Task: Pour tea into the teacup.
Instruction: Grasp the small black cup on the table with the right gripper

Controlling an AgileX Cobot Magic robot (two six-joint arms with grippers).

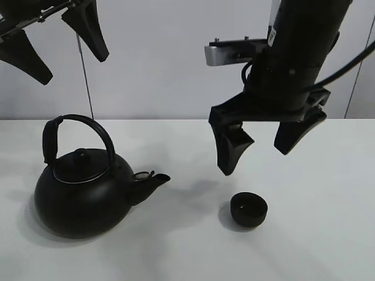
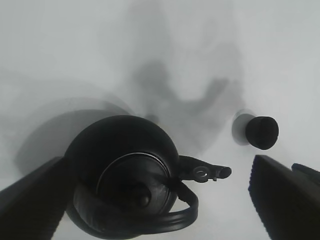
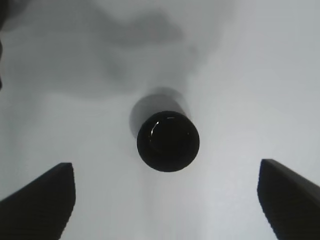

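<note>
The teacup [image 1: 248, 209], small, low and matte black, stands on the white table at the right of centre. It also shows in the right wrist view [image 3: 168, 141] and the left wrist view [image 2: 261, 132]. A big black kettle [image 1: 82, 193] with an arched handle stands upright at the left, spout toward the cup; it also shows in the left wrist view [image 2: 125, 175]. My right gripper [image 1: 256, 159] hangs open and empty right above the cup [image 3: 166, 165]. My left gripper [image 1: 70, 65] is open and empty, high above the kettle [image 2: 157, 165]. No stream of tea shows.
The white table [image 1: 328, 246] carries only the kettle and the cup. A white wall [image 1: 158, 70] rises behind the table's back edge. About a hand's width of bare table lies between the kettle's spout [image 1: 157, 180] and the cup.
</note>
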